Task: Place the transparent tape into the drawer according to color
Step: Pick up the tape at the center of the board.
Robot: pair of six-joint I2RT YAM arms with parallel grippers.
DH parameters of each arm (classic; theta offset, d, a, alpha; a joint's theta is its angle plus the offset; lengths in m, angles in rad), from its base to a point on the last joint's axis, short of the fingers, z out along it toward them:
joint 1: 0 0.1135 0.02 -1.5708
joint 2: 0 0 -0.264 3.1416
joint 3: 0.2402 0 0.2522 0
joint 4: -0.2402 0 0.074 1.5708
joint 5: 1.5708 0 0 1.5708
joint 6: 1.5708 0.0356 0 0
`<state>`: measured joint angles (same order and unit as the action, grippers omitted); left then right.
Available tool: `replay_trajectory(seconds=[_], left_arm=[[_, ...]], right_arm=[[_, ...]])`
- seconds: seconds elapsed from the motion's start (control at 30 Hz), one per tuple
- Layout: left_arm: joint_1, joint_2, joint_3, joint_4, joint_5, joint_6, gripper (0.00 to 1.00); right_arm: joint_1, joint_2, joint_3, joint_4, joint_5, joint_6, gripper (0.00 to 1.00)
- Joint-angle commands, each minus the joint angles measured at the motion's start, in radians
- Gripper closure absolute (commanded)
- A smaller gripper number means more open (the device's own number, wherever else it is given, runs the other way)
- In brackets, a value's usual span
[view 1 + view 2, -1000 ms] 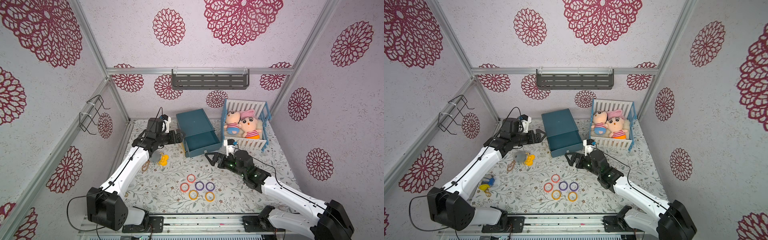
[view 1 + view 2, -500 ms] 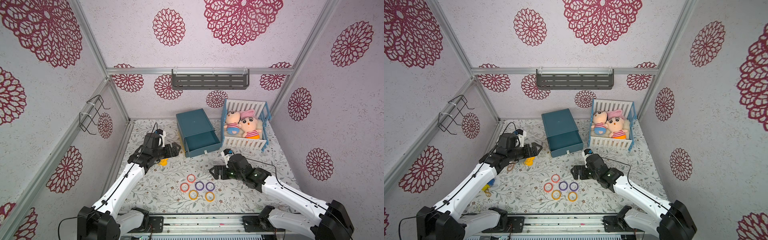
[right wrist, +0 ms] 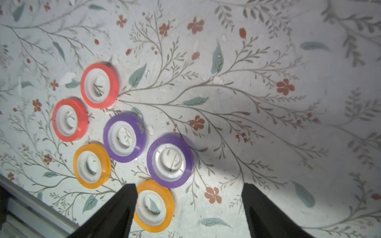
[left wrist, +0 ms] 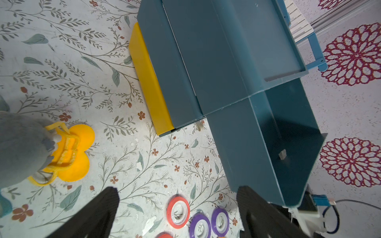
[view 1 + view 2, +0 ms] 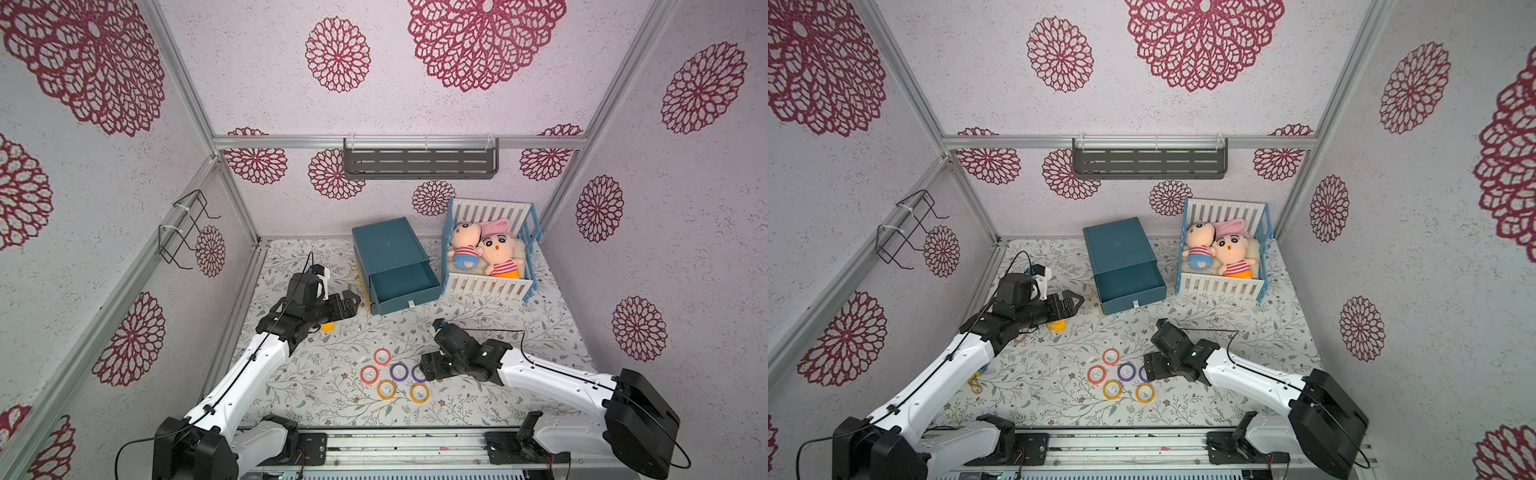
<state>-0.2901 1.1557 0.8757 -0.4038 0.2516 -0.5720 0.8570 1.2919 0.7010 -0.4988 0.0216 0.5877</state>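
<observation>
Six see-through tape rings (image 3: pixel 141 136), two red-orange, two purple, two yellow, lie flat, holes upward, clustered on the floral mat (image 5: pixel 332 374) near the open teal drawer (image 5: pixel 401 280); left gripper (image 5: pixel 351 306) and right gripper (image 3: pixel 189 184) gape empty.

Tape rings (image 5: pixel 391 372) lie before the drawer (image 5: pixel 401 279), crib (image 5: pixel 486 286) to its right.

My right gripper (image 5: pixel 1147 369) is low over the tabletop (image 5: pixel 1266 324), covering part of one purple tape ring (image 5: pixel 1142 374). Just beside it lie the other purple tape ring (image 5: pixel 1126 371), two red-orange tape rings (image 5: pixel 1111 356) and two yellow tape rings (image 5: pixel 1112 389). My left gripper (image 5: pixel 1074 300) hovers near the open teal drawer (image 5: pixel 1129 286).
</observation>
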Motion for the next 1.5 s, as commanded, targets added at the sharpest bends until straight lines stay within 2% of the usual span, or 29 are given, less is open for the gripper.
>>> replay_trajectory(seconds=[0.0, 0.2, 0.67, 0.93, 1.13, 1.47], left_arm=[[-0.003, -0.019, -0.014, 0.025, -0.005, 0.004, 0.03], [-0.001, -0.024, -0.03, 0.023, -0.006, 0.007, 0.03], [0.017, -0.059, -0.046, 0.011, -0.011, 0.013, 0.03], [0.022, -0.059, -0.047, 0.013, -0.007, 0.014, 0.03], [0.023, -0.063, -0.047, 0.013, -0.008, 0.016, 0.03], [0.024, -0.063, -0.05, 0.011, -0.008, 0.018, 0.03]], right_arm=[[0.026, 0.029, 0.015, 0.009, 0.058, 0.026, 0.17], [0.037, 0.078, 0.024, 0.009, 0.08, 0.046, 0.22], [0.037, 0.208, 0.109, -0.047, 0.107, 0.017, 0.23], [0.038, 0.254, 0.126, -0.103, 0.133, -0.004, 0.29], [0.036, 0.264, 0.123, -0.177, 0.171, -0.007, 0.34], [-0.008, 0.255, 0.125, -0.261, 0.137, -0.056, 0.42]])
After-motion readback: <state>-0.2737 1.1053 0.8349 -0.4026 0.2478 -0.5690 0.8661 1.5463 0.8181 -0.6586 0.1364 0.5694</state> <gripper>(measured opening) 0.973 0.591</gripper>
